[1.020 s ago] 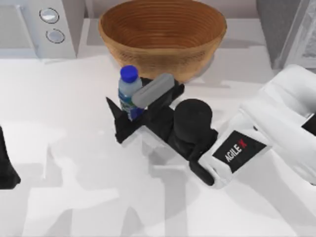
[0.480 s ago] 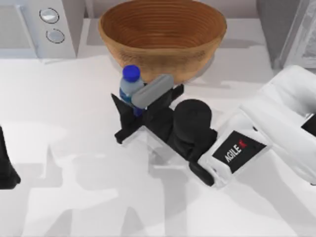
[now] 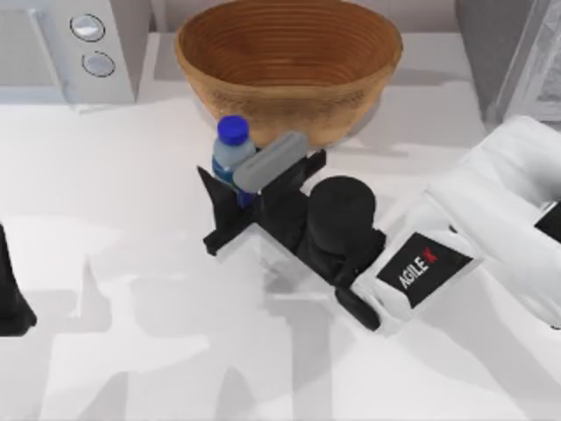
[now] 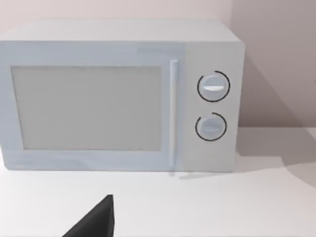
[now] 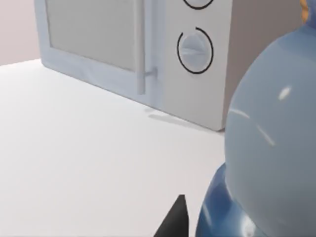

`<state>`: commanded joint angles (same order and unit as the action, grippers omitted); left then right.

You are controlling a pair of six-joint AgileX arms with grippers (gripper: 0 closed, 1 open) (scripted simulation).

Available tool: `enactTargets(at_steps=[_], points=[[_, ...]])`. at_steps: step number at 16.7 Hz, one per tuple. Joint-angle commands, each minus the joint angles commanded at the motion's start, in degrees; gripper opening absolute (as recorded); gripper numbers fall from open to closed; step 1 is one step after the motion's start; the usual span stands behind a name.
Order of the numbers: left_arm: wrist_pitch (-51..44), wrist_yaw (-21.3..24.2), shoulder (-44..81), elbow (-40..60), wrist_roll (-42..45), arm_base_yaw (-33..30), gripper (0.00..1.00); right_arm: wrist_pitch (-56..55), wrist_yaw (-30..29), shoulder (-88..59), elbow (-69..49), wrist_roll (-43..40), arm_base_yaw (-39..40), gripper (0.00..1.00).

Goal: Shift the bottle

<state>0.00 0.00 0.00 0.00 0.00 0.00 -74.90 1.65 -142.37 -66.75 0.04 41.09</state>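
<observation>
Top view, landmark: the woven bowl (image 3: 289, 66) sits at the far middle of the white table (image 3: 131, 263), and every place below is given from it.
Bottle: the bottle (image 3: 230, 158) stands upright just in front of the bowl's near-left wall, blue cap (image 3: 232, 130) up; whether it touches the wall I cannot tell.
Right gripper: the right gripper (image 3: 230, 195) is directly in front of the bowl, its black fingers closed on the lower body of the bottle from both sides; one finger (image 3: 217, 189) shows on the side away from the bowl, and the grey wrist camera bar lies across the bottle's side next to the bowl.
Right arm: the white AgileX arm (image 3: 456, 246) runs away from the bowl toward the near right of the table.
Right wrist view: the bottle's clear shoulder (image 5: 271, 128) looms very close, a dark fingertip (image 5: 175, 222) beside its blue label.
Left gripper: parked well to the near left of the bowl at the table's left edge (image 3: 10, 298); its fingers cannot be judged.
Microwave: a white microwave (image 3: 79, 44) stands to the left of the bowl, level with it; the left wrist view faces its door and two dials (image 4: 212, 106).
</observation>
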Motion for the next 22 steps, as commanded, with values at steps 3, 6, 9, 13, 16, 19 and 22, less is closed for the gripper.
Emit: enactTargets(at_steps=[3, 6, 9, 13, 16, 19, 22], points=[[0.0, 0.0, 0.0, 0.0, 0.0, 0.0, 1.0, -0.2, 0.6, 0.4, 0.7, 0.0, -0.9, 0.0], [0.0, 0.0, 0.0, 0.0, 0.0, 0.0, 1.0, -2.3, 5.6, 2.3, 4.3, -0.1, -6.0, 0.0], [0.0, 0.0, 0.0, 0.0, 0.0, 0.0, 1.0, -5.6, 14.6, 5.5, 10.5, -0.4, -15.5, 0.0], [0.0, 0.0, 0.0, 0.0, 0.0, 0.0, 1.0, -10.8, 29.1, 11.1, 21.2, -0.4, -30.3, 0.0], [0.0, 0.0, 0.0, 0.0, 0.0, 0.0, 1.0, -14.5, 41.1, 15.6, 29.3, -0.7, -42.1, 0.0], [0.0, 0.0, 0.0, 0.0, 0.0, 0.0, 1.0, -17.1, 49.9, 19.2, 35.9, -0.8, -50.5, 0.0], [0.0, 0.0, 0.0, 0.0, 0.0, 0.0, 1.0, -18.6, 53.5, 21.1, 38.8, -1.0, -53.9, 0.0]])
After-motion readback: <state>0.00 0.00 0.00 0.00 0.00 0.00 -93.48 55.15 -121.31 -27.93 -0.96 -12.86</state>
